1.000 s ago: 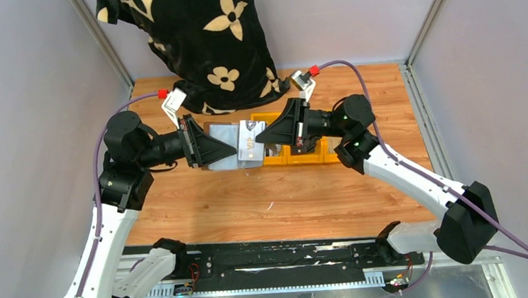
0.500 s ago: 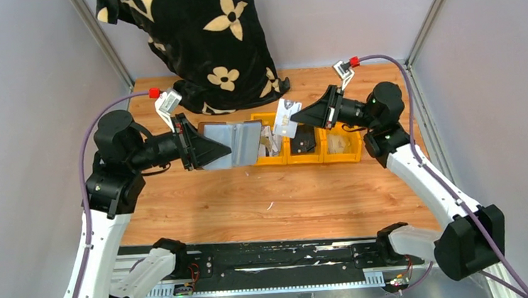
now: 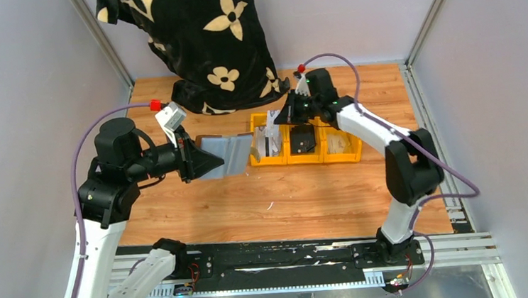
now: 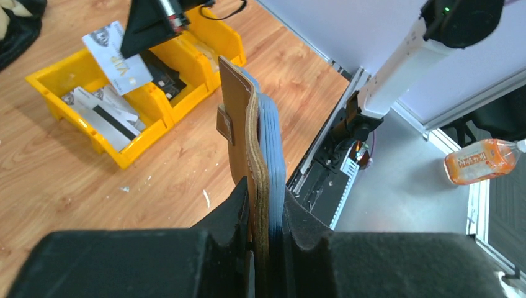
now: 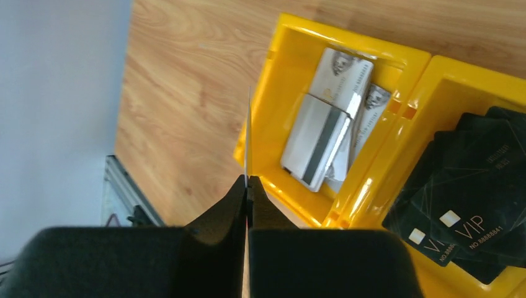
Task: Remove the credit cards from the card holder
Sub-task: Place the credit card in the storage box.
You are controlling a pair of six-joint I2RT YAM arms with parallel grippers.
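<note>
Holding the card holder: the left gripper has its jaws clamped on one end of the brown card holder. The holder stands on edge in the air above the wooden table, its silvery sleeves pointing toward 3 o'clock.
Right gripper: the right gripper has its jaws closed on the edge of one pale credit card, held above the bins.
Yellow bins: a row of yellow bins sits toward 12 o'clock on the table, just beside the holder's free end.
Left compartment: grey and white credit cards lie loosely stacked, one showing a dark stripe.
Middle compartment: black cards marked VIP.
Cloth: a black cloth with cream flowers lies at 11 o'clock, at the far edge.
</note>
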